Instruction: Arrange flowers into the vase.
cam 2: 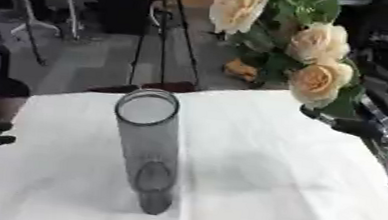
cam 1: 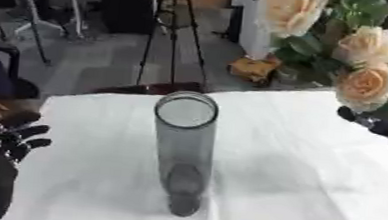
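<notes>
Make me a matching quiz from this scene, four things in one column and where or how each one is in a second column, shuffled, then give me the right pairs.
Column one:
1. vase
2. flowers
3. left robot hand
4. right robot hand

Column two:
A. at the table's right edge, just under the blooms
B. upright in the middle of the white tablecloth, with nothing in it
C. at the lower left, open, fingers pointing sideways
D. up in the air at the upper right, cream-peach with green leaves

Pairs: 1-B, 2-D, 3-C, 4-A
</notes>
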Motion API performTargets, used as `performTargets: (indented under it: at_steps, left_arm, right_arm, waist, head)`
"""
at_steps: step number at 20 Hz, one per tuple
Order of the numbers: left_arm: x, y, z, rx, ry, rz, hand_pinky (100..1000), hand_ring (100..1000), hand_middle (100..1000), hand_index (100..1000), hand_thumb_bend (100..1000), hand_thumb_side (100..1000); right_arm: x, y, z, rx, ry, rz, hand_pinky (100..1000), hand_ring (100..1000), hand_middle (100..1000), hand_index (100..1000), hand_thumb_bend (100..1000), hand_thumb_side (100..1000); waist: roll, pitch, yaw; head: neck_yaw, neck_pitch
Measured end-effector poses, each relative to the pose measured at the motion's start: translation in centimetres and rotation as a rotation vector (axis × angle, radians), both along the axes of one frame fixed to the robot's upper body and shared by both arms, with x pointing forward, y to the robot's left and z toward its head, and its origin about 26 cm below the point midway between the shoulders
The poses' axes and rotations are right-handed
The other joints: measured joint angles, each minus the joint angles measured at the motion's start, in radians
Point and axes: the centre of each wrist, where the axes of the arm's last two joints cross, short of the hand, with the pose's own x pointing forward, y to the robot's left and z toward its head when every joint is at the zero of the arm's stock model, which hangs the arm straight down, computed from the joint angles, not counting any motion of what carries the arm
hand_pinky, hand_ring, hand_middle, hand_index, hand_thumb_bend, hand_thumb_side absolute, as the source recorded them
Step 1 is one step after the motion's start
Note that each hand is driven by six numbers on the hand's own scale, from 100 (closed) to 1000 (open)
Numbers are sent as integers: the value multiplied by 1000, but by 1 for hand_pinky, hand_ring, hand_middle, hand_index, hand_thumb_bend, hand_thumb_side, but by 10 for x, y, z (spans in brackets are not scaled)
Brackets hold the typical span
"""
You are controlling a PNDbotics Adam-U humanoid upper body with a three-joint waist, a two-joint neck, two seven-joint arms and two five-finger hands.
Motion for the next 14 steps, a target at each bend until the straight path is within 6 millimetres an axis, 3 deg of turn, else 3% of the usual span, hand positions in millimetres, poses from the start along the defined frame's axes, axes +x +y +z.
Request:
performTargets:
  at_steps: [6, 8, 9, 10, 13, 14]
  left_arm:
    - [0, 0, 0, 0, 0, 0, 688, 726, 739, 795, 989, 864]
    - [0, 0, 0, 0, 0, 0, 688, 726, 739, 795, 989, 864]
    - [0, 0, 0, 0, 0, 0, 688, 726, 739, 795, 989, 864]
    - [0, 0, 0, 0, 0, 0, 688, 726, 739, 795, 989, 864]
    - [0, 0, 0, 0, 0, 0, 688, 726, 739, 795, 989, 864]
    - [0, 0, 0, 0, 0, 0, 688, 726, 739, 795, 989, 864]
  right_arm:
    - [1, 2, 7, 27, -21, 18, 100, 100, 100, 169, 649, 672]
    - [1, 2, 9, 36, -32, 25, 100, 100, 100, 178, 527, 585]
    - [2, 3, 10, 42, -41, 29, 100, 100, 100, 174, 489, 500]
    - [2, 3, 11, 47, -49, 31, 100, 100, 100, 173, 479, 490]
    - [2, 3, 12, 59, -63, 34, 100, 100, 100, 156, 291, 229]
    - [2, 3, 12, 60, -65, 34, 100, 100, 100, 155, 279, 232]
  waist:
    - [0, -2, 1]
    - [0, -4, 2]
    - [0, -5, 2]
    - [0, -5, 3]
    - [0, -5, 3]
    - [0, -5, 3]
  head:
    - [5, 0]
    - [6, 0]
    - [8, 0]
    - [9, 0]
    - [12, 0]
    - [13, 0]
